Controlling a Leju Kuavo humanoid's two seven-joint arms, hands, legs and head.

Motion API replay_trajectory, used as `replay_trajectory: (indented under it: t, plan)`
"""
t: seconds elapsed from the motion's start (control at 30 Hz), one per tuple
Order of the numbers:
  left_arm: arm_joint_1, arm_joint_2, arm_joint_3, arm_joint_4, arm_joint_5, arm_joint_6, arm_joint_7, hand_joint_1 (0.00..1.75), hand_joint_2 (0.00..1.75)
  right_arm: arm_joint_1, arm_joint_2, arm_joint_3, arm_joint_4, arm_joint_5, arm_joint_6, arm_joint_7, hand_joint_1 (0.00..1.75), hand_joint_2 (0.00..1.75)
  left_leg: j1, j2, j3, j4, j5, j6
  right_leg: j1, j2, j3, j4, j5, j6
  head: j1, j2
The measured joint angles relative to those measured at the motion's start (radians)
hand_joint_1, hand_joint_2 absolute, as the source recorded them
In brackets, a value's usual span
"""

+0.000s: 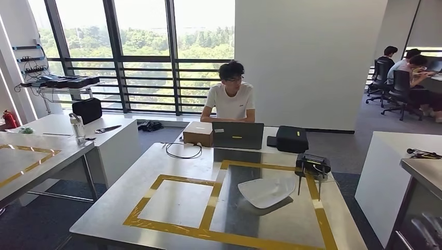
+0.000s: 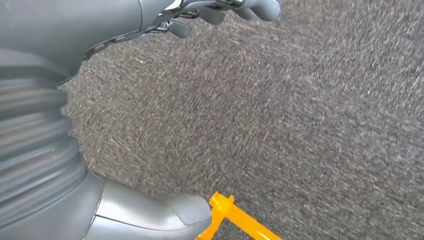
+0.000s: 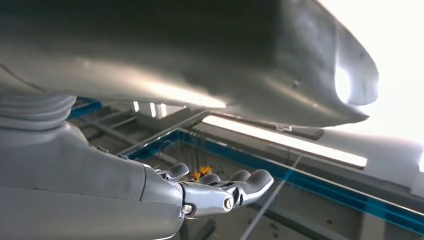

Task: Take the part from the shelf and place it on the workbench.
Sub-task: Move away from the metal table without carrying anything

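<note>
The white part point(image 1: 266, 191) lies ahead of me on the workbench point(image 1: 177, 156), inside the right-hand square of yellow tape point(image 1: 172, 226), near a small black device point(image 1: 312, 165) at the far right corner of that square. Its long axis runs across my view, side to side, with the right end tipped a little away from me. It sits right of my middle line, so I judge my right arm the nearer one if it needs any nudge; by the look of it the placing is already done.

My left hand point(image 2: 165, 17) hangs over grey carpet point(image 2: 280, 125), fingers loosely bent, thumb well apart from them, nothing between them.

My right hand point(image 3: 200, 192) has its fingers stretched out side by side. A broad pale curved surface point(image 3: 225, 60) hangs close over them; I cannot tell what it is, nor whether my hand holds it
</note>
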Motion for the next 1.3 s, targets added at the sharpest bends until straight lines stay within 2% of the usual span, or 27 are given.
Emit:
replay_trajectory:
  t: [0.03, 0.07, 0.1, 0.17, 0.23, 0.27, 0.3, 0.37, 0.4, 0.43, 0.53, 0.57, 0.6, 0.63, 0.7, 0.77, 0.8, 0.9, 0.97, 1.03, 1.07, 1.1, 1.13, 1.17, 1.2, 1.27, 1.3]
  plan:
    - [0.000, 0.006, 0.000, 0.000, 0.007, 0.000, -0.004, 0.00, 1.75, -0.005, 0.010, 0.019, 0.009, 0.005, -0.013, 0.001, 0.00, 0.00, 0.002, -0.001, -0.014, 0.060, -0.035, -0.004, 0.000, -0.001, -0.014, 0.001, 0.010, -0.001, -0.001, 0.000]
    - [0.000, 0.011, 0.001, -0.001, 0.011, 0.000, -0.007, 0.00, 1.75, -0.011, 0.022, 0.039, 0.018, 0.014, -0.027, 0.003, 0.00, 0.00, 0.004, -0.001, -0.019, 0.105, -0.049, -0.009, 0.000, -0.002, -0.030, 0.004, 0.021, 0.000, -0.001, 0.000]
    - [0.000, 0.017, 0.001, -0.001, 0.014, 0.000, -0.008, 0.00, 1.75, -0.017, 0.035, 0.058, 0.028, 0.028, -0.041, 0.007, 0.00, 0.00, 0.006, -0.001, -0.011, 0.122, -0.040, -0.012, -0.001, -0.002, -0.046, 0.007, 0.031, 0.001, -0.001, 0.000]
    - [-0.002, 0.028, 0.002, -0.002, 0.021, 0.000, -0.010, 0.00, 1.75, -0.033, 0.061, 0.098, 0.046, 0.061, -0.060, 0.016, 0.00, 0.00, 0.012, -0.001, 0.054, 0.052, 0.013, -0.016, -0.003, -0.002, -0.079, 0.018, 0.049, 0.007, -0.001, 0.000]
    - [-0.008, 0.037, 0.004, -0.004, 0.035, 0.000, -0.017, 0.00, 1.75, -0.054, 0.084, 0.139, 0.061, 0.081, -0.069, 0.024, 0.00, 0.00, 0.012, -0.002, 0.144, -0.079, 0.024, -0.014, -0.005, -0.002, -0.105, 0.030, 0.064, 0.017, -0.001, 0.000]
    - [-0.010, 0.040, 0.006, -0.005, 0.041, 0.000, -0.023, 0.00, 1.75, -0.067, 0.094, 0.160, 0.070, 0.087, -0.072, 0.028, 0.00, 0.00, 0.011, -0.004, 0.169, -0.124, 0.018, -0.009, -0.005, -0.002, -0.112, 0.034, 0.071, 0.023, -0.001, 0.000]
    - [-0.011, 0.044, 0.009, -0.006, 0.045, 0.000, -0.028, 0.00, 1.75, -0.083, 0.101, 0.179, 0.080, 0.089, -0.076, 0.032, 0.00, 0.00, 0.007, -0.005, 0.177, -0.146, 0.010, -0.002, -0.006, -0.002, -0.115, 0.034, 0.079, 0.030, -0.001, 0.000]
    - [-0.011, 0.051, 0.013, -0.009, 0.045, 0.001, -0.037, 0.00, 1.75, -0.111, 0.110, 0.211, 0.105, 0.089, -0.081, 0.044, 0.00, 0.00, 0.004, -0.005, 0.164, -0.151, 0.023, 0.016, -0.009, -0.001, -0.117, 0.032, 0.093, 0.043, -0.001, 0.000]
    - [-0.011, 0.054, 0.014, -0.010, 0.043, 0.001, -0.039, 0.00, 1.75, -0.121, 0.113, 0.224, 0.118, 0.089, -0.082, 0.050, 0.00, 0.00, 0.003, -0.004, 0.156, -0.152, 0.033, 0.026, -0.011, 0.000, -0.123, 0.037, 0.086, 0.049, 0.000, -0.001]
    - [-0.011, 0.057, 0.014, -0.011, 0.039, 0.002, -0.040, 0.00, 1.75, -0.127, 0.115, 0.235, 0.128, 0.089, -0.080, 0.057, 0.00, 0.00, 0.004, -0.002, 0.145, -0.153, 0.045, 0.035, -0.012, 0.001, -0.133, 0.056, 0.059, 0.054, 0.000, -0.001]
    - [-0.008, 0.064, 0.015, -0.014, 0.020, 0.001, -0.034, 0.00, 1.75, -0.135, 0.123, 0.258, 0.145, 0.068, -0.059, 0.074, 0.00, 0.00, 0.002, 0.001, 0.106, -0.153, 0.082, 0.048, -0.014, 0.002, -0.178, 0.217, -0.087, 0.061, 0.003, 0.000]
    - [-0.006, 0.066, 0.015, -0.015, 0.013, 0.001, -0.030, 0.00, 1.75, -0.132, 0.124, 0.264, 0.148, 0.052, -0.052, 0.075, 0.00, 0.00, 0.000, 0.001, 0.091, -0.152, 0.094, 0.049, -0.013, 0.002, -0.185, 0.275, -0.111, 0.061, 0.003, 0.000]
    - [-0.005, 0.068, 0.015, -0.016, 0.008, 0.001, -0.026, 0.00, 1.75, -0.128, 0.125, 0.267, 0.149, 0.037, -0.048, 0.074, 0.00, 0.00, -0.002, 0.001, 0.075, -0.149, 0.105, 0.049, -0.012, 0.003, -0.182, 0.310, -0.113, 0.060, 0.004, 0.000]
    - [-0.003, 0.069, 0.015, -0.017, 0.001, 0.001, -0.020, 0.00, 1.75, -0.122, 0.125, 0.270, 0.151, 0.022, -0.046, 0.072, 0.00, 0.00, -0.003, 0.001, 0.057, -0.146, 0.117, 0.049, -0.010, 0.003, -0.160, 0.309, -0.095, 0.057, 0.004, 0.000]
    - [0.000, 0.070, 0.015, -0.018, -0.008, 0.004, -0.004, 0.00, 1.75, -0.112, 0.125, 0.272, 0.153, 0.007, -0.045, 0.069, 0.00, 0.00, -0.002, 0.001, 0.029, -0.138, 0.135, 0.045, -0.004, 0.004, -0.067, 0.202, -0.057, 0.048, 0.005, 0.000]
    - [0.002, 0.070, 0.014, -0.018, -0.015, 0.009, 0.009, 0.00, 1.75, -0.103, 0.125, 0.271, 0.153, -0.002, -0.049, 0.069, 0.00, 0.00, -0.002, 0.001, 0.014, -0.134, 0.151, 0.036, 0.005, 0.003, 0.025, 0.070, -0.060, 0.035, 0.004, 0.000]
    - [0.003, 0.070, 0.014, -0.018, -0.017, 0.011, 0.012, 0.00, 1.75, -0.100, 0.125, 0.270, 0.153, -0.006, -0.054, 0.068, 0.00, 0.00, -0.001, 0.002, 0.013, -0.134, 0.159, 0.030, 0.009, 0.004, 0.046, 0.032, -0.069, 0.028, 0.004, 0.000]
    - [0.003, 0.069, 0.014, -0.018, -0.022, 0.011, 0.017, 0.00, 1.75, -0.092, 0.130, 0.264, 0.155, -0.012, -0.066, 0.062, 0.00, 0.00, 0.002, 0.001, 0.010, -0.141, 0.176, 0.010, 0.012, 0.005, 0.038, 0.010, -0.048, 0.007, 0.004, 0.000]
    - [0.004, 0.068, 0.013, -0.017, -0.027, 0.006, 0.012, 0.00, 1.75, -0.090, 0.139, 0.261, 0.158, -0.005, -0.065, 0.061, 0.00, 0.00, 0.003, -0.001, -0.009, -0.100, 0.119, 0.000, 0.007, 0.004, 0.020, 0.000, -0.019, -0.005, 0.003, 0.000]
    - [0.003, 0.067, 0.012, -0.016, -0.028, -0.002, 0.001, 0.00, 1.75, -0.088, 0.148, 0.258, 0.160, -0.002, -0.055, 0.060, 0.00, 0.00, 0.007, -0.002, -0.034, 0.009, 0.013, -0.010, 0.006, 0.003, -0.007, -0.001, 0.007, -0.010, 0.002, 0.000]
    - [0.003, 0.067, 0.012, -0.016, -0.027, -0.007, -0.005, 0.00, 1.75, -0.086, 0.152, 0.256, 0.161, -0.005, -0.047, 0.059, 0.00, 0.00, 0.009, -0.002, -0.041, 0.068, -0.017, -0.014, 0.006, 0.003, -0.023, 0.000, 0.018, -0.010, 0.001, 0.000]
    - [0.002, 0.065, 0.012, -0.015, -0.026, -0.011, -0.009, 0.00, 1.75, -0.084, 0.155, 0.254, 0.162, -0.011, -0.039, 0.059, 0.00, 0.00, 0.011, -0.002, -0.039, 0.111, -0.026, -0.018, 0.005, 0.002, -0.039, 0.003, 0.030, -0.008, 0.001, 0.000]
    - [0.001, 0.064, 0.012, -0.014, -0.024, -0.015, -0.012, 0.00, 1.75, -0.080, 0.157, 0.250, 0.162, -0.018, -0.033, 0.059, 0.00, 0.00, 0.014, -0.002, -0.024, 0.124, -0.011, -0.020, 0.005, 0.002, -0.056, 0.007, 0.041, -0.005, 0.001, 0.000]
    - [0.000, 0.062, 0.012, -0.013, -0.021, -0.019, -0.015, 0.00, 1.75, -0.077, 0.160, 0.246, 0.163, -0.026, -0.025, 0.060, 0.00, 0.00, 0.016, -0.002, 0.008, 0.103, 0.015, -0.022, 0.004, 0.001, -0.074, 0.012, 0.053, -0.002, 0.001, 0.000]
    - [-0.002, 0.060, 0.012, -0.012, -0.017, -0.022, -0.016, 0.00, 1.75, -0.073, 0.162, 0.240, 0.163, -0.035, -0.017, 0.062, 0.00, 0.00, 0.019, -0.002, 0.055, 0.050, 0.034, -0.023, 0.003, 0.001, -0.091, 0.019, 0.062, 0.003, 0.001, 0.000]
    - [-0.007, 0.055, 0.012, -0.011, -0.010, -0.028, -0.019, 0.00, 1.75, -0.069, 0.165, 0.225, 0.162, -0.056, 0.002, 0.066, 0.00, 0.00, 0.018, -0.005, 0.153, -0.081, 0.025, -0.019, 0.002, 0.001, -0.116, 0.033, 0.078, 0.014, 0.001, 0.000]
    - [-0.009, 0.053, 0.012, -0.010, -0.008, -0.032, -0.020, 0.00, 1.75, -0.069, 0.166, 0.217, 0.161, -0.068, 0.009, 0.066, 0.00, 0.00, 0.015, -0.007, 0.179, -0.123, 0.009, -0.013, 0.002, 0.001, -0.121, 0.037, 0.084, 0.021, 0.001, 0.000]
